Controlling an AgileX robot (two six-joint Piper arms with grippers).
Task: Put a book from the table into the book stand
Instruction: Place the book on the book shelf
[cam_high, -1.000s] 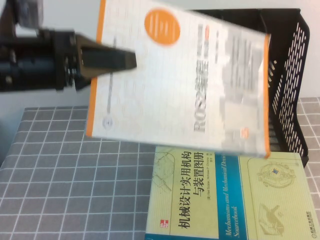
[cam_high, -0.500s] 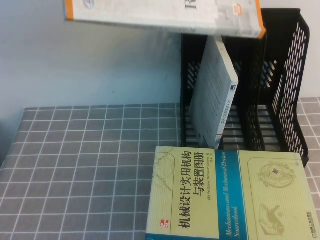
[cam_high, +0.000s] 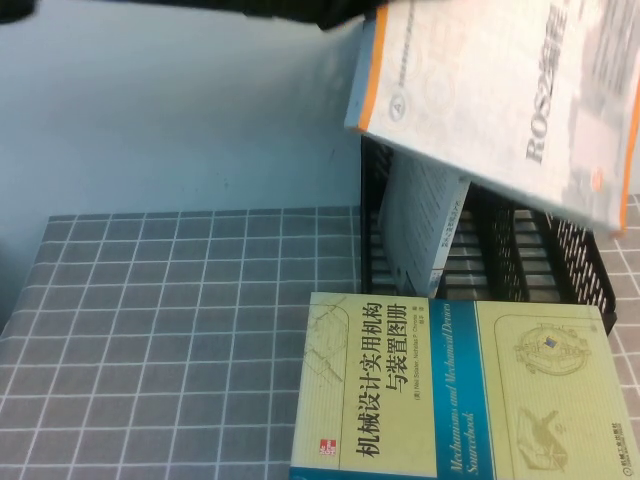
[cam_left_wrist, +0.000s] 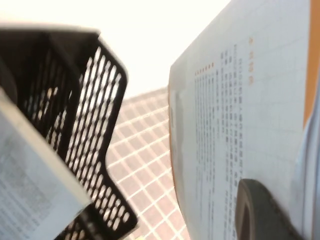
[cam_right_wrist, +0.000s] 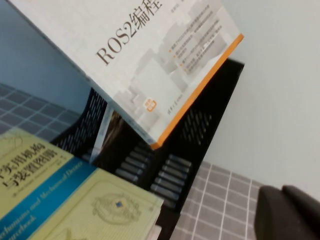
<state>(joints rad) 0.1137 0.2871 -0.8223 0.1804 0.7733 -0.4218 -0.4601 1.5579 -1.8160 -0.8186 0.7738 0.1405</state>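
- White ROS2 book (cam_high: 500, 100), a floppy paperback, hangs tilted above the book stand (cam_high: 580, 270).
- Left gripper (cam_left_wrist: 260, 210) pinches its cover; a grip near the spine looks safest.
- Right gripper (cam_right_wrist: 287, 212) waits aside, fingers unreadable.

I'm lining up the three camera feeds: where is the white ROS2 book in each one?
High view: the book hangs tilted at upper right, over the book stand.
Left wrist view: its back cover fills the right side, the left gripper's finger on it.
Right wrist view: its front cover spans the top.
Shared landmark: the black book stand.
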